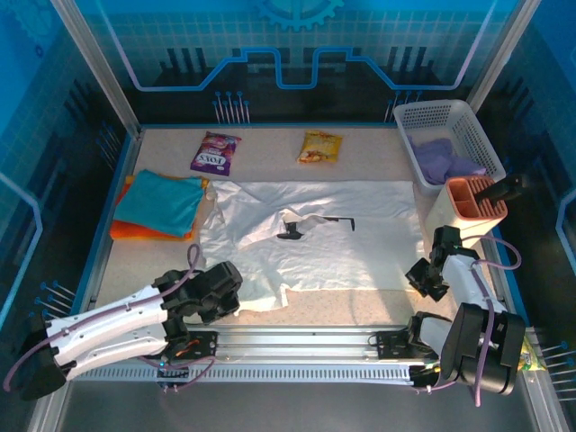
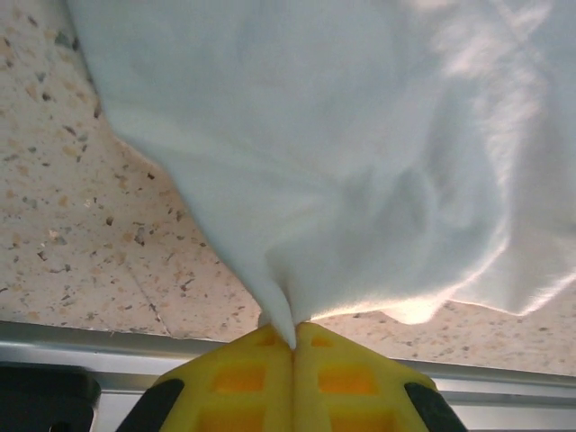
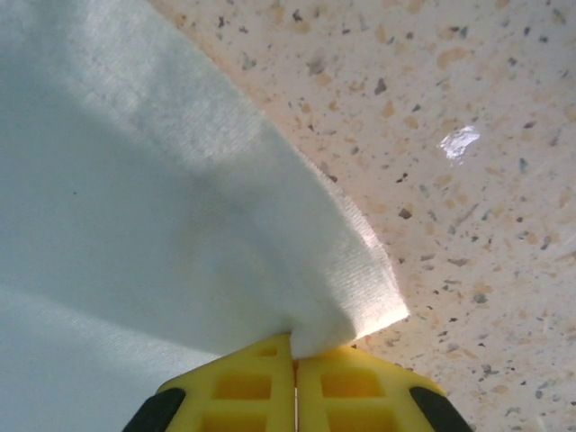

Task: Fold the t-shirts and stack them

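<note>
Left claw [image 2: 293, 340] and right claw [image 3: 295, 346] both pinching the white t-shirt [image 1: 306, 234]
each clamped tight on its near edge; the rest spreads over the surface [image 1: 270, 148] ahead of them; purple packet [image 1: 215, 153] way beyond the left claw reads "Fox's"; dark print mid-shirt too small to read

robot lab cell, blue panel walls [image 1: 297, 54], aluminium frame [image 1: 97, 65], speckled table [image 1: 265, 153]

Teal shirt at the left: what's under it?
An orange shirt lies under the teal shirt, its near and left edges sticking out. The rest of it, and anything between them, is covered.
</note>
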`<move>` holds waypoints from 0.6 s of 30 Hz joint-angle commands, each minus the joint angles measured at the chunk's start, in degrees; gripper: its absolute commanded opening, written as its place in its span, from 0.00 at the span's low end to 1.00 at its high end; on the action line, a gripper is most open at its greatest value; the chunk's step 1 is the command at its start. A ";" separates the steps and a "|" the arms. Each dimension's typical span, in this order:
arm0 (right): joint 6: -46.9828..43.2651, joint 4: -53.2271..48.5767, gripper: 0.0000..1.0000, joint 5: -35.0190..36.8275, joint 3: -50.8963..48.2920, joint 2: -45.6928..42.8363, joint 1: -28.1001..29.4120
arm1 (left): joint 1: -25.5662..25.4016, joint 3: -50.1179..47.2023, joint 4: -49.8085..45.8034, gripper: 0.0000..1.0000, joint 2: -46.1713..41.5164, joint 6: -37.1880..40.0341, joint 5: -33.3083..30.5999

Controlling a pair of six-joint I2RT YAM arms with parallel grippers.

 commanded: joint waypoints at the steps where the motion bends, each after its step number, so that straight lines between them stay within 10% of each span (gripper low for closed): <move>1: -0.44 12.04 0.03 -9.42 -0.06 1.65 0.23 | 2.05 4.39 -2.95 0.00 -0.16 3.81 0.39; 18: 2.84 12.59 0.00 -11.44 11.27 5.87 0.14 | 28.97 23.61 -0.72 0.00 11.76 31.31 10.70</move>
